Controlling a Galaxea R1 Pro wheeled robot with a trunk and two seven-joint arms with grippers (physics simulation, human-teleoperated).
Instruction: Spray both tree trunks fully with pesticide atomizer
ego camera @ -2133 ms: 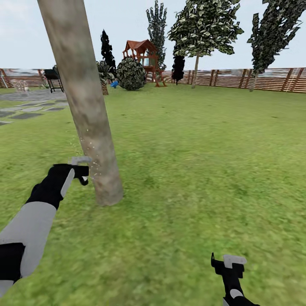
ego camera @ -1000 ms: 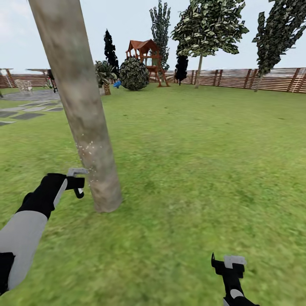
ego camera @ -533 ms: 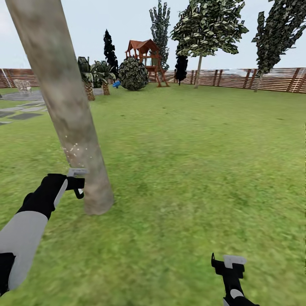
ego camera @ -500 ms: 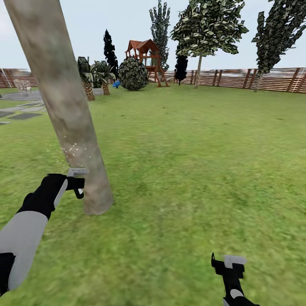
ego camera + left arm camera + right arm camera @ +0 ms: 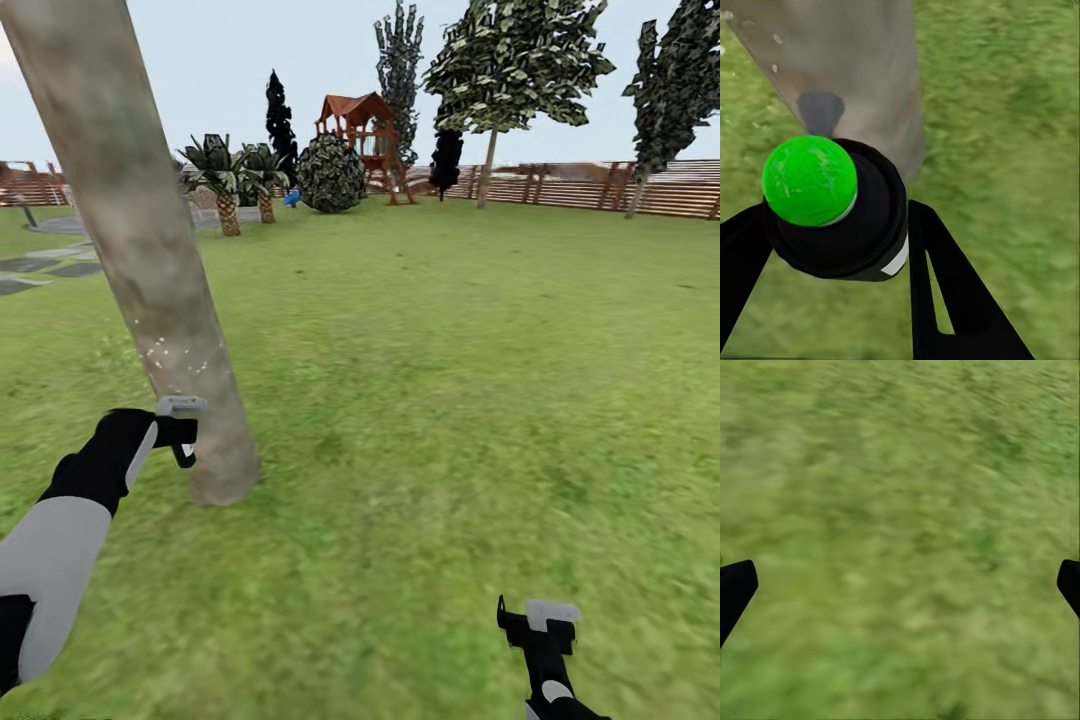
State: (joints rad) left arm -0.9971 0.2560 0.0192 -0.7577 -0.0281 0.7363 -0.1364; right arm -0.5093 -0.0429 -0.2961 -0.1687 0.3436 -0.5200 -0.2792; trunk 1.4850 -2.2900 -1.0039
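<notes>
A thick, mottled grey-tan tree trunk leans up from the grass at the left of the head view. Tiny white pesticide specks dot its bark just above my left gripper. That gripper is shut on the pesticide atomizer, a black bottle with a round green cap, close to the trunk. The atomizer's grey nozzle points at the trunk. My right gripper hangs low over bare grass, open, with only lawn between its fingertips.
Green lawn stretches to a brown slat fence. Far off stand short palms, a round bush, a red playset and leafy trees. Grey paving lies at the left.
The whole view has shifted: the trunk sits further left and the palms have come out from behind it. My left gripper with the atomizer dropped slightly early on, then held still. Specks stay on the bark.
</notes>
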